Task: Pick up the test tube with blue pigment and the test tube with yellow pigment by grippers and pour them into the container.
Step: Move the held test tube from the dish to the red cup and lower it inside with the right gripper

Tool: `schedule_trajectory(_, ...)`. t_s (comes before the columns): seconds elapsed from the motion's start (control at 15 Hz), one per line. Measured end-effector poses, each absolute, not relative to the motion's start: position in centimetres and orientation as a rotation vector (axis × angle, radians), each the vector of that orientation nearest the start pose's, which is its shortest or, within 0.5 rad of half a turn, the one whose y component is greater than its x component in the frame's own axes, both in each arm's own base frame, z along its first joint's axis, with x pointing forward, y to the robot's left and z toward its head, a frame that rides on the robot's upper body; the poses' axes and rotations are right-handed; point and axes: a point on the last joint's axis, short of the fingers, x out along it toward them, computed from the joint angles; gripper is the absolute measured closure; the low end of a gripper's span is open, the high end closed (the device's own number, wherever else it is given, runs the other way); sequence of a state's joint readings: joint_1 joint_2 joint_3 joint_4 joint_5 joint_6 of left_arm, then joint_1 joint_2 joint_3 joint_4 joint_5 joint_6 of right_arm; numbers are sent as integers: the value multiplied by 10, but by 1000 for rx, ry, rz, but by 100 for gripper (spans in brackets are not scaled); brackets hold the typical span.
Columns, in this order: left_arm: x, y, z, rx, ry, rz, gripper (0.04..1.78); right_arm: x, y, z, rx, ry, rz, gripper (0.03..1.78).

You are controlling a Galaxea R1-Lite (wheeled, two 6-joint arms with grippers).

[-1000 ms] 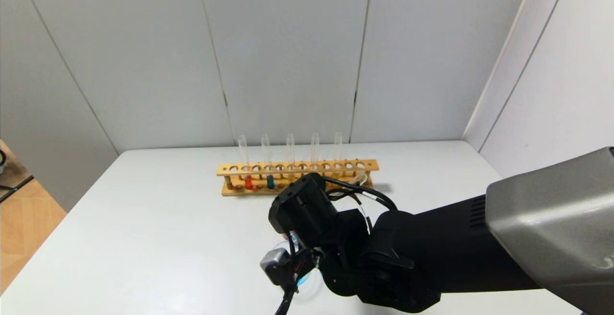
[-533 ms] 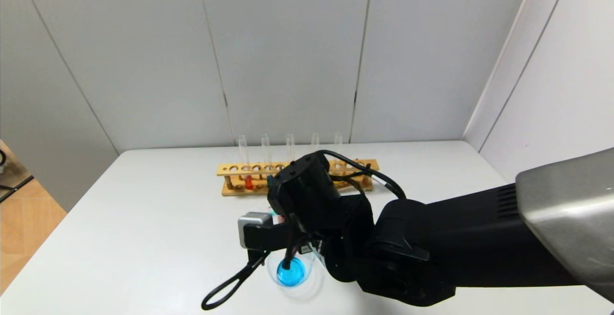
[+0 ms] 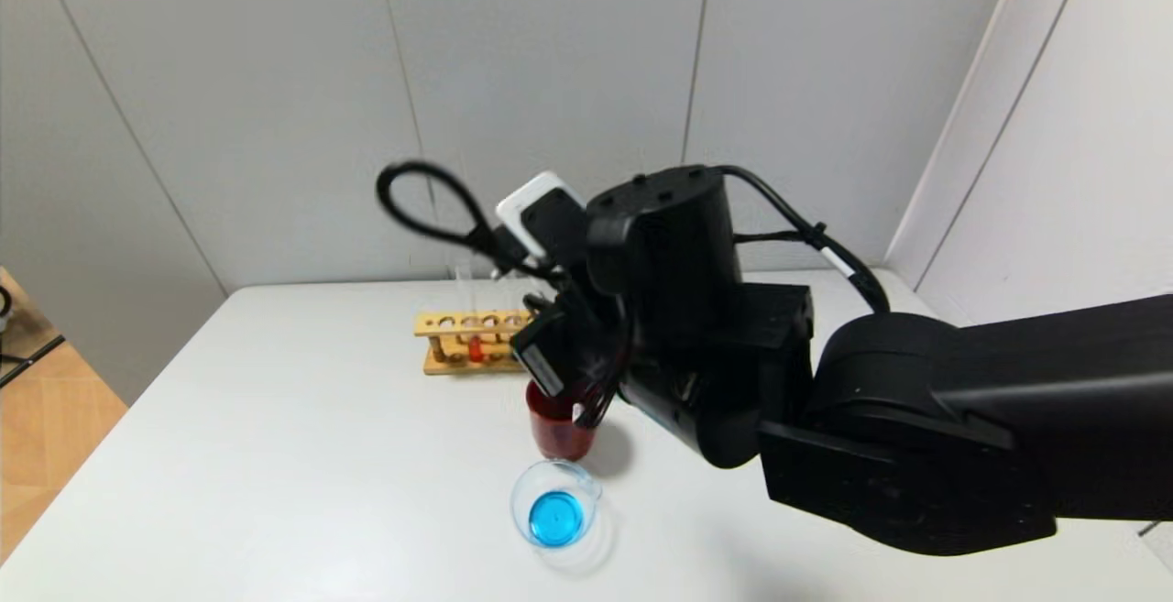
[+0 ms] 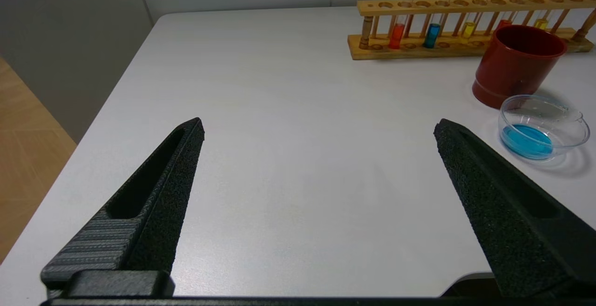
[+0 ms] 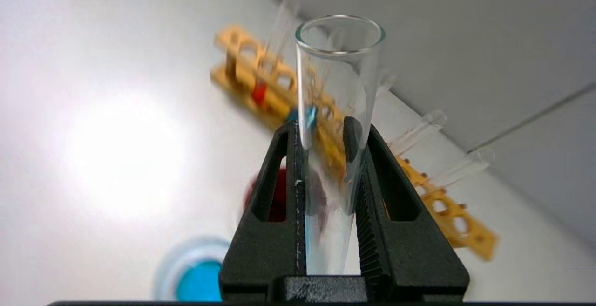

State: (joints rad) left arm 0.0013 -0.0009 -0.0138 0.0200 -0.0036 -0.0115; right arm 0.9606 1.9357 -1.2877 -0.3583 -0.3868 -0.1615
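- Blue liquid is now held in the container (image 3: 555, 515), uncovered since the arm was raised
- Right gripper (image 5: 326, 131), lifted, is clamped on an emptied test tube with blue pigment (image 5: 336, 110)
- Left gripper (image 4: 319, 126) is parked, jaws spread
- Test tube with yellow pigment (image 4: 467, 29) is left in the far rack (image 4: 465, 50), judged next

right pincer (image 3: 586, 373) risen from container (image 3: 553, 515), red cup (image 3: 559, 426) uncovered

You see bright blue liquid in the clear glass container (image 3: 555, 515). Red cup (image 3: 559, 425): opaque dark red. Rack (image 4: 470, 26): yellow-tan wood, holding orange-red, teal-blue and pale yellow liquids. Both grippers: matte black. Table (image 3: 302, 455): plain white.
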Motion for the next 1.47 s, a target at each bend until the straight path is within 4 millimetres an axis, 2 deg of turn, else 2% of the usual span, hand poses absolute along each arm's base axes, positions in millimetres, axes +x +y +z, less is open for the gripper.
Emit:
schedule_trajectory(0.2, -24, 0, 77, -12, 5, -3, 7, 231, 303, 206, -86, 242, 536, 142)
schedule_trajectory(0.47, -24, 0, 77, -12, 5, -3, 7, 252, 303, 198, 102, 236, 526, 142)
schedule_trajectory(1.07, -24, 0, 77, -12, 6, -3, 7, 290, 310, 168, 43, 276, 563, 142)
schedule_trajectory(1.33, -24, 0, 77, -12, 6, -3, 7, 310, 313, 151, -80, 266, 596, 142)
schedule_trajectory(1.47, -24, 0, 77, -12, 5, -3, 7, 314, 317, 142, -97, 278, 638, 142)
